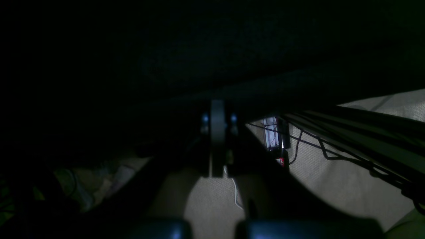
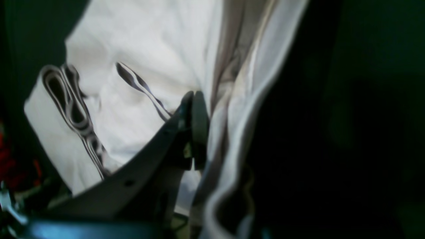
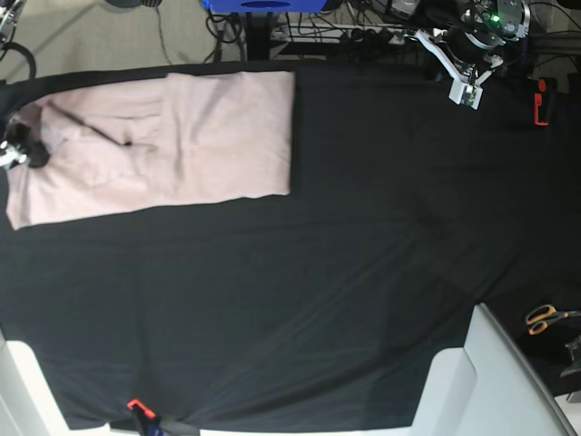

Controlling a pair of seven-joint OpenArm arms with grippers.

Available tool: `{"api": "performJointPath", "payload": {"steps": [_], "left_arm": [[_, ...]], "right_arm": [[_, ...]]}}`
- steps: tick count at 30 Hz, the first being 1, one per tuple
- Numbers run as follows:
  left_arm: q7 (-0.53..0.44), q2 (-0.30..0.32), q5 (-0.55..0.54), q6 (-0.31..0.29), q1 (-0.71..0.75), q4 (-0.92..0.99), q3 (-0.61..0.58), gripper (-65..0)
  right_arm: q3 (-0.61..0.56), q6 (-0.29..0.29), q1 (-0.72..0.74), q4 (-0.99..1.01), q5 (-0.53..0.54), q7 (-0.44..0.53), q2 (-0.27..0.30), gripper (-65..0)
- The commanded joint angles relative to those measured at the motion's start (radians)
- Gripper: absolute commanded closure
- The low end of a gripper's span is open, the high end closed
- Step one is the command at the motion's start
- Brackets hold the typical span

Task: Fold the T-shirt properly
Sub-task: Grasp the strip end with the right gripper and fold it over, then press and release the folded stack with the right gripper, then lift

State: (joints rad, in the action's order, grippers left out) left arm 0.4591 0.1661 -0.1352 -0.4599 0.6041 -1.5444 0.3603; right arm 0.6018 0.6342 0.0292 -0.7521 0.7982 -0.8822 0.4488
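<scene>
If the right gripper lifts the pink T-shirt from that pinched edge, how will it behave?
Probably floppy: the T-shirt shows soft folds and wrinkles, so it should drape. Likely light, being thin cloth. Its layered folds may slide apart.

A black cloth (image 3: 300,300) covers the counter, with orange-handled scissors (image 3: 546,318) lying near its right edge, a red clamp (image 3: 542,101) at the upper right edge, another small red clamp (image 3: 137,406) at the bottom edge, and tangled dark cables (image 3: 363,27) on the floor beyond.
</scene>
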Motion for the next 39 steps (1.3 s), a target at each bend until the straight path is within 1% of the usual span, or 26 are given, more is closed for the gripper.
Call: {"api": "performJointPath", "payload": {"steps": [1,3,5,6,7,9,10,12,13,17,20,22,27,30,32,36,39], "left_arm": [[-0.003,0.005,-0.002,-0.001,0.010,-0.011,0.004,0.0],[-0.003,0.005,-0.002,-0.001,0.009,-0.011,0.004,0.0],[-0.003,0.005,-0.002,-0.001,0.007,-0.011,0.004,0.0],[-0.003,0.005,-0.002,-0.001,0.007,-0.011,0.004,0.0],[-0.003,0.005,-0.002,-0.001,0.007,-0.011,0.004,0.0],[-0.003,0.005,-0.002,-0.001,0.006,-0.011,0.004,0.0],[-0.003,0.005,-0.002,-0.001,0.006,-0.011,0.004,0.0],[-0.003,0.005,-0.002,-0.001,0.006,-0.011,0.004,0.0],[-0.003,0.005,-0.002,-0.001,0.006,-0.011,0.004,0.0],[-0.003,0.005,-0.002,-0.001,0.007,-0.011,0.004,0.0],[-0.003,0.005,-0.002,-0.001,0.010,-0.011,0.004,0.0],[-0.003,0.005,-0.002,-0.001,0.010,-0.011,0.004,0.0],[-0.003,0.005,-0.002,-0.001,0.010,-0.011,0.004,0.0],[-0.003,0.006,-0.002,-0.001,0.010,-0.011,0.004,0.0],[-0.003,0.006,-0.002,-0.001,0.009,-0.011,0.004,0.0],[-0.003,0.006,-0.002,-0.001,0.007,-0.011,0.004,0.0],[-0.003,0.006,-0.002,-0.001,0.007,-0.011,0.004,0.0]], "right_arm": [[0.000,-0.021,0.005,-0.053,0.016,0.022,0.031,-0.6],[-0.018,-0.076,-0.031,-0.155,0.014,0.027,0.026,-0.6],[-0.061,-0.164,-0.084,-0.312,0.014,0.028,0.014,-0.6],[-0.078,-0.218,-0.117,-0.401,0.014,0.030,-0.008,-0.6],[-0.096,-0.285,-0.153,-0.498,0.014,0.036,-0.026,-0.6],[-0.133,-0.402,-0.216,-0.654,0.007,0.059,-0.048,-0.6],[-0.170,-0.465,-0.242,-0.728,-0.013,0.068,-0.060,-0.6],[-0.259,-0.575,-0.272,-0.838,-0.086,0.076,-0.077,-0.6],[-0.308,-0.621,-0.280,-0.874,-0.135,0.076,-0.091,-0.6],[-0.469,-0.721,-0.292,-0.964,-0.334,0.071,-0.146,-0.6],[-0.590,-0.775,-0.311,-1.042,-0.500,0.071,-0.193,-0.6],[-0.653,-0.791,-0.326,-1.084,-0.604,0.071,-0.227,-0.6],[-0.785,-0.793,-0.338,-1.107,-0.863,0.039,-0.310,-0.6],[-0.862,-0.793,-0.341,-1.108,-0.989,0.021,-0.350,-0.6],[-0.903,-0.793,-0.341,-1.108,-1.048,-0.004,-0.376,-0.6],[-0.975,-0.795,-0.341,-1.108,-1.120,-0.044,-0.416,-0.6],[-1.041,-0.801,-0.343,-1.108,-1.167,-0.076,-0.428,-0.6]]}}
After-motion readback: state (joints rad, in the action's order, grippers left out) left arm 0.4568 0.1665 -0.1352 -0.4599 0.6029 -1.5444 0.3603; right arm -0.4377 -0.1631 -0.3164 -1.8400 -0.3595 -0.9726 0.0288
